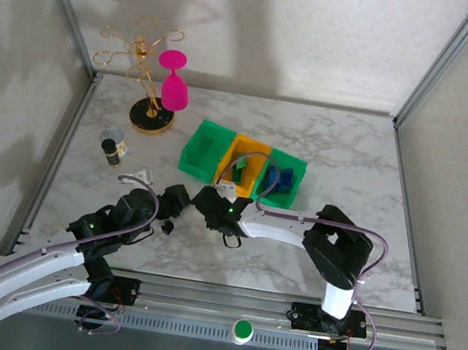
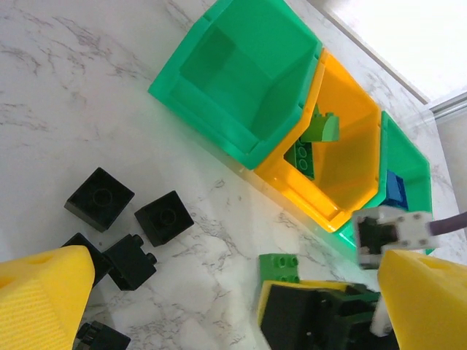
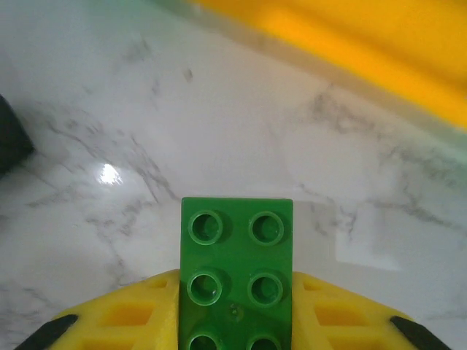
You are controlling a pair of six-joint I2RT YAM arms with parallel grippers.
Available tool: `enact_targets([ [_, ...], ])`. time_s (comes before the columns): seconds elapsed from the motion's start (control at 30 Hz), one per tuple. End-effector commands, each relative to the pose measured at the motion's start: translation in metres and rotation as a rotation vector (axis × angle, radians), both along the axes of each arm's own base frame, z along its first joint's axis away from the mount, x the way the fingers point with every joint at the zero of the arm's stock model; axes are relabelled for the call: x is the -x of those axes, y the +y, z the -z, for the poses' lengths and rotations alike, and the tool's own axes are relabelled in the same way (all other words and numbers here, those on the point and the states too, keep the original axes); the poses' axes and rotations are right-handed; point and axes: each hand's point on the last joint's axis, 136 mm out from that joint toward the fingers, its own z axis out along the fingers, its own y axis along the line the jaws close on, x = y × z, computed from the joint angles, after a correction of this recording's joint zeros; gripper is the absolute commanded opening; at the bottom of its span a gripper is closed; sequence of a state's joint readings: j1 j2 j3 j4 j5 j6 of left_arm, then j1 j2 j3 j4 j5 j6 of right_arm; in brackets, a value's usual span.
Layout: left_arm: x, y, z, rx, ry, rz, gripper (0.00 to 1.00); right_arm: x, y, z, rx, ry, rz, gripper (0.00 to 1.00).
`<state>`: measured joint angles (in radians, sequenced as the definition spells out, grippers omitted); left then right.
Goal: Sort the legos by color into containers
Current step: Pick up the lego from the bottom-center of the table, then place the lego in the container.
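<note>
My right gripper (image 3: 236,310) is shut on a green lego (image 3: 236,262), studs up, its yellow pads against both long sides, low over the marble just in front of the containers. The green lego (image 2: 279,267) also pokes out of that gripper in the left wrist view. My left gripper (image 2: 233,306) hangs open just left of it, over several black legos (image 2: 100,198) on the table. The containers stand in a row: an empty green bin (image 2: 241,80), a yellow-orange bin (image 2: 350,138) with green legos (image 2: 310,146), and a green bin (image 2: 408,164) with a blue lego (image 2: 395,191).
At the back left stand a gold wire rack (image 1: 145,65) with a pink glass (image 1: 174,87), a small dark-capped bottle (image 1: 114,153) and a clear cup. One black lego (image 1: 167,228) lies near my left arm. Frame posts border the table.
</note>
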<state>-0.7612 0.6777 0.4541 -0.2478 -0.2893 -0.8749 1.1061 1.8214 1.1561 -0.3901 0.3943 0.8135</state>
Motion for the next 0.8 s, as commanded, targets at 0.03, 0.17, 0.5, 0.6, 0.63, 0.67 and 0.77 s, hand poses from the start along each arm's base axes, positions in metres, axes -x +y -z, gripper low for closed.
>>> enact_targets([
  [0.03, -0.009, 0.006, -0.013, -0.025, -0.030, -0.031, 1.00, -0.038, -0.007, -0.048, -0.045, -0.094, 0.035, 0.31],
  [0.17, -0.017, 0.008, -0.018, -0.035, -0.037, -0.036, 0.99, -0.075, -0.014, -0.064, -0.073, -0.132, 0.070, 0.31],
  [0.5, -0.045, 0.012, -0.032, -0.015, -0.070, -0.053, 1.00, -0.158, -0.027, -0.065, -0.057, -0.180, 0.147, 0.34],
  [0.6, -0.051, 0.010, -0.031, -0.016, -0.064, -0.045, 0.99, -0.173, -0.030, -0.058, -0.056, -0.169, 0.169, 0.33],
  [0.63, -0.052, 0.010, -0.030, -0.023, -0.059, -0.043, 1.00, -0.177, -0.030, -0.056, -0.060, -0.164, 0.169, 0.33],
  [0.67, -0.053, 0.010, -0.029, -0.028, -0.055, -0.043, 1.00, -0.181, -0.030, -0.054, -0.061, -0.160, 0.169, 0.34],
  [0.77, -0.055, 0.009, -0.026, -0.031, -0.049, -0.038, 1.00, -0.191, -0.031, -0.051, -0.051, -0.158, 0.174, 0.36],
])
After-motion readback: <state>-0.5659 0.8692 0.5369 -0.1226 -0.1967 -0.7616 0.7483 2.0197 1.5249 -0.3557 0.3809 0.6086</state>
